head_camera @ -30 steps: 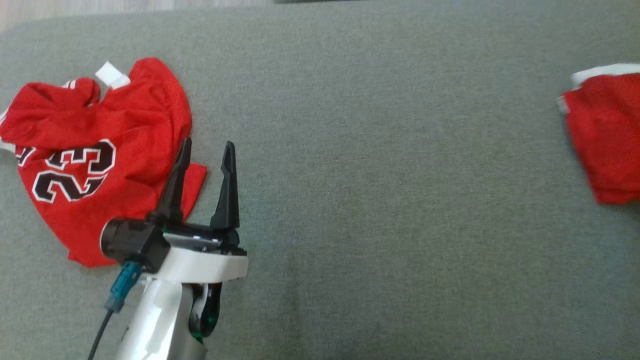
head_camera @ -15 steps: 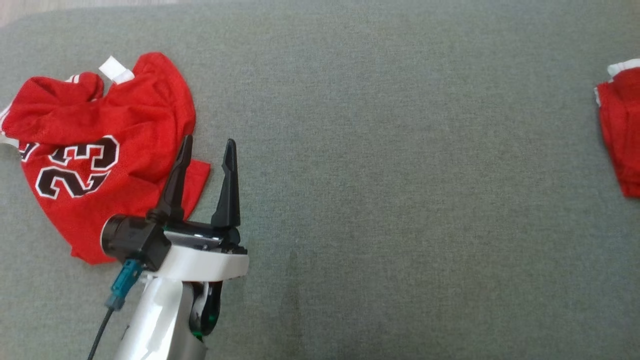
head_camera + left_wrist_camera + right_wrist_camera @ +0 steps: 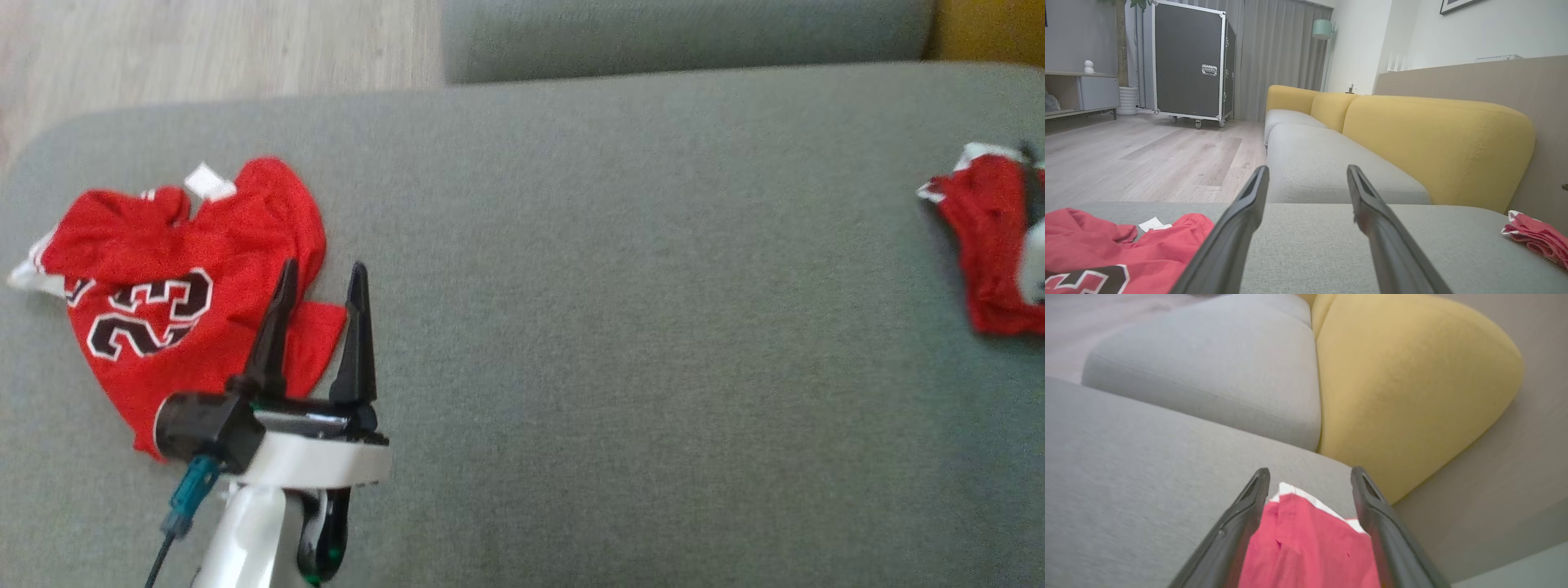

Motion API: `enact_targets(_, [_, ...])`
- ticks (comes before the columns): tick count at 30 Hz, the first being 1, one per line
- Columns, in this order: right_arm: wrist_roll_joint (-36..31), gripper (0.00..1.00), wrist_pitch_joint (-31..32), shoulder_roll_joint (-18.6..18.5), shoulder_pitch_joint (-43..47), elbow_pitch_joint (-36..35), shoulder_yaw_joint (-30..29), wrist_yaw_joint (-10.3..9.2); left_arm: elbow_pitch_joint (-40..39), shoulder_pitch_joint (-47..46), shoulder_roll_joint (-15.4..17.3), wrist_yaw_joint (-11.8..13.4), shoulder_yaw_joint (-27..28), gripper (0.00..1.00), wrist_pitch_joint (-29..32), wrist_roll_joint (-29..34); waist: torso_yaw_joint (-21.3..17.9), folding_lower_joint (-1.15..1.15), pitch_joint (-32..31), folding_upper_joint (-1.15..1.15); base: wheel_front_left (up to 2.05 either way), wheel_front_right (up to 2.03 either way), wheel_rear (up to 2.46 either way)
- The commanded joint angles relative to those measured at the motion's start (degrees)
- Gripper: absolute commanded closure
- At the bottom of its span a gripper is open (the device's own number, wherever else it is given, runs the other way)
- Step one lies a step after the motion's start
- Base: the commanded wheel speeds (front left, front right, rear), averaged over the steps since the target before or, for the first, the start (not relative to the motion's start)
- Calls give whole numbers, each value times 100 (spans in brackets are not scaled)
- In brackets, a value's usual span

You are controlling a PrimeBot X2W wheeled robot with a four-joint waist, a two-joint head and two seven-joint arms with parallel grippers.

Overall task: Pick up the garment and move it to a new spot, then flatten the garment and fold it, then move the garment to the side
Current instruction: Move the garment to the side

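left claw [image 3: 322, 265] is hovering wide open beside the jersey [image 3: 163, 269] on the sofa [image 3: 612, 286], likely readying a pick; right claw [image 3: 1309, 471], open too, is straddling red cloth [image 3: 1306, 547].

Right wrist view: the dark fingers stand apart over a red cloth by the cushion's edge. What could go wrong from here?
1. The right gripper, jaws open, straddles the red white-trimmed garment; pulling away could snag and rumple it.
2. That garment lies near the edge of the grey sofa cushion and might slide off.
3. The open left gripper sits beside the crumpled red number-23 jersey and could catch it.
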Motion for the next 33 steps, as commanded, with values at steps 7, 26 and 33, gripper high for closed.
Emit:
enact_targets(7, [519, 0, -155, 623, 188, -1127, -473, 19, -272, 179, 25, 0, 359, 0, -29, -44, -175, 1, -752, 0, 0, 0, 0])
enact_targets(26, [425, 0, -178, 2600, 4163, -5604, -1658, 19, -200, 818, 25, -9, 716, 0, -29, -333, -200, 1, -1008, 0, 0, 0, 0])
enact_targets(33, [376, 0, -178, 2673, 5031, -6019, -1633, 19, -107, 976, 25, 1, 662, 0, -29, -301, -274, 1, -970, 0, 0, 0, 0])
